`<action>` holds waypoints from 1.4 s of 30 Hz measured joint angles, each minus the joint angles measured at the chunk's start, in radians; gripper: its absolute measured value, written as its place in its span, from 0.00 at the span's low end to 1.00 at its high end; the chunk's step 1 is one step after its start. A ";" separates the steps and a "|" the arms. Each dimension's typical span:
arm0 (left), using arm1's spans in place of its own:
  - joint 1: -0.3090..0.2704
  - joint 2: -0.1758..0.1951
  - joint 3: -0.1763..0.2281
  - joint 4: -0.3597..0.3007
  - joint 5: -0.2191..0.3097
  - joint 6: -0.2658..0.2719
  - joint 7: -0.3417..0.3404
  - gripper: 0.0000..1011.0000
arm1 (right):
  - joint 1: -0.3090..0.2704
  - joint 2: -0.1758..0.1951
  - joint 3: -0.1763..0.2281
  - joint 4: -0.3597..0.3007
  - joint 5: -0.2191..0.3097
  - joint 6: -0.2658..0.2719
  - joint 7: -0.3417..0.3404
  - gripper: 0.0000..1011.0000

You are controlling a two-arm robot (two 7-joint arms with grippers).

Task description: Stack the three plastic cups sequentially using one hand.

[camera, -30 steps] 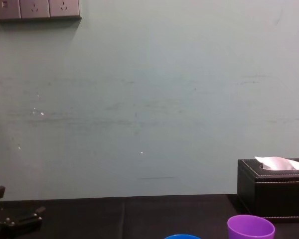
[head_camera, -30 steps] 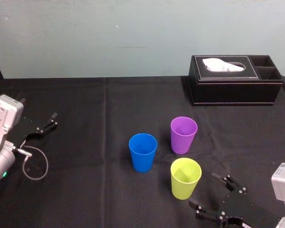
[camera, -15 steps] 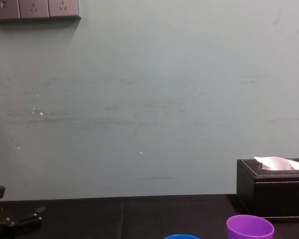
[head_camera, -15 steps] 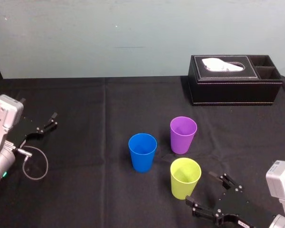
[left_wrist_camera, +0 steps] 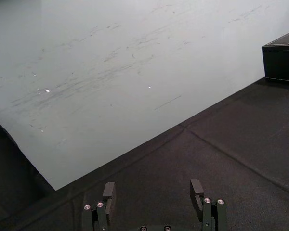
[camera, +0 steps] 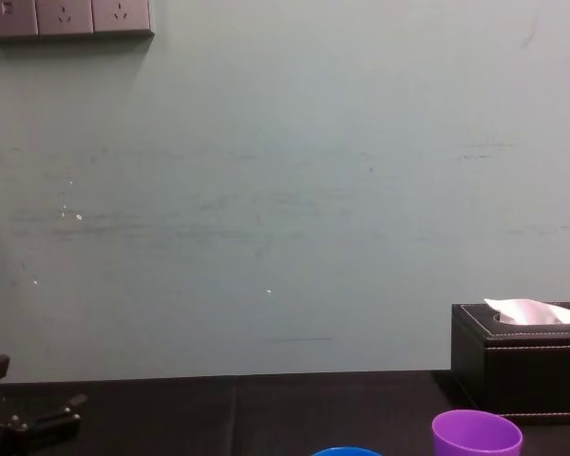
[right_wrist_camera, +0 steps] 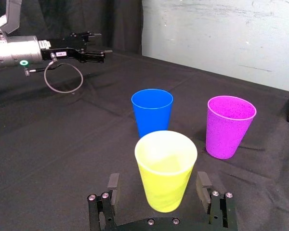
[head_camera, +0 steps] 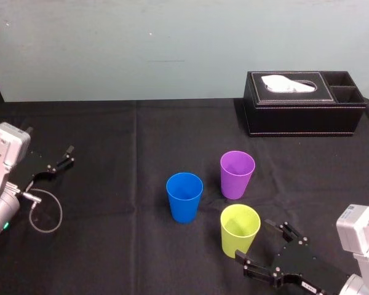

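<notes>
Three plastic cups stand upright and apart near the table's middle: blue [head_camera: 184,195], purple [head_camera: 237,174] and yellow-green [head_camera: 240,229]. My right gripper [head_camera: 256,246] sits low at the yellow-green cup's near right side and is open. In the right wrist view the yellow-green cup [right_wrist_camera: 165,168] stands between the spread fingers of that gripper [right_wrist_camera: 158,185], with a gap on each side; the blue cup [right_wrist_camera: 151,110] and purple cup [right_wrist_camera: 229,126] stand beyond it. My left gripper [head_camera: 63,158] rests at the far left, open and holding nothing [left_wrist_camera: 152,190].
A black leather tissue box [head_camera: 304,103] stands at the back right. A looped cable [head_camera: 46,212] lies beside the left arm. Black cloth [head_camera: 111,246] covers the table, with free room left of the cups. The chest view catches the purple cup's rim [camera: 477,434].
My right gripper has crept forward and left, bringing its fingers around the yellow-green cup. The cups and the left arm have not moved.
</notes>
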 joint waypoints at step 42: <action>0.000 0.000 0.000 0.000 0.000 0.000 0.000 1.00 | 0.093 -0.056 -0.047 0.071 -0.034 0.031 -0.020 0.99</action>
